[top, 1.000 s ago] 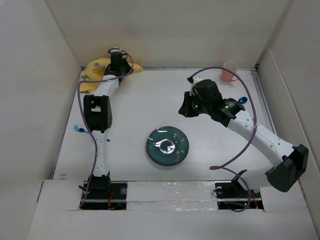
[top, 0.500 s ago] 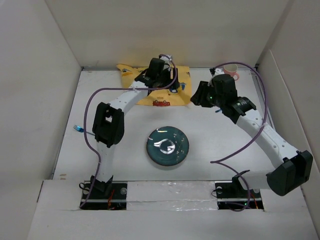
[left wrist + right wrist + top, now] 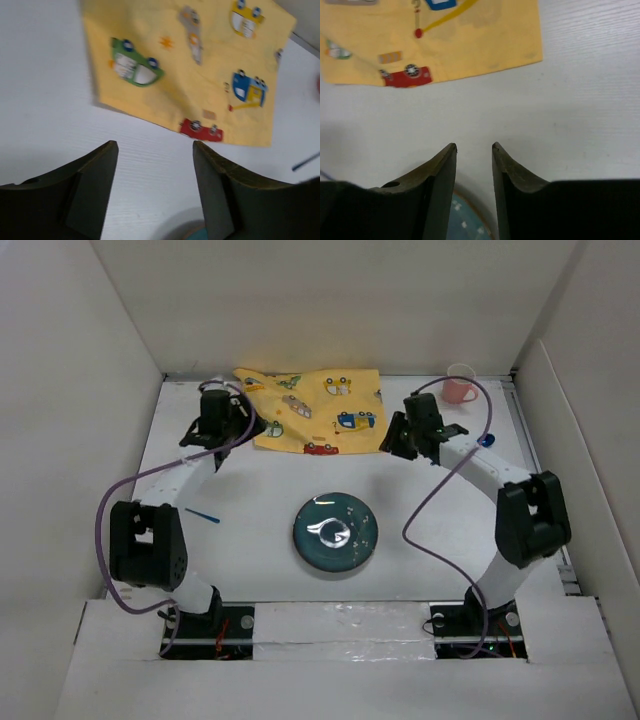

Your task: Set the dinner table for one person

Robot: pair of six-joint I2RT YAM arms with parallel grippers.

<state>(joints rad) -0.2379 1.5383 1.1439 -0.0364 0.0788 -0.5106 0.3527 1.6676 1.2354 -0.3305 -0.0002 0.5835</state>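
Your left gripper (image 3: 154, 145) hangs wide open and empty near the far left corner of the large plain white dinner table (image 3: 250, 490), beside the yellow cloth mat printed with little cars (image 3: 312, 410), crumpled a moment ago and now flat along the far edge. The round teal plate (image 3: 335, 531) waits mid-table and your right gripper (image 3: 474, 146), barely open and empty, hovers off the mat's right corner; with the mat laid, adjusting its left part probably comes next.
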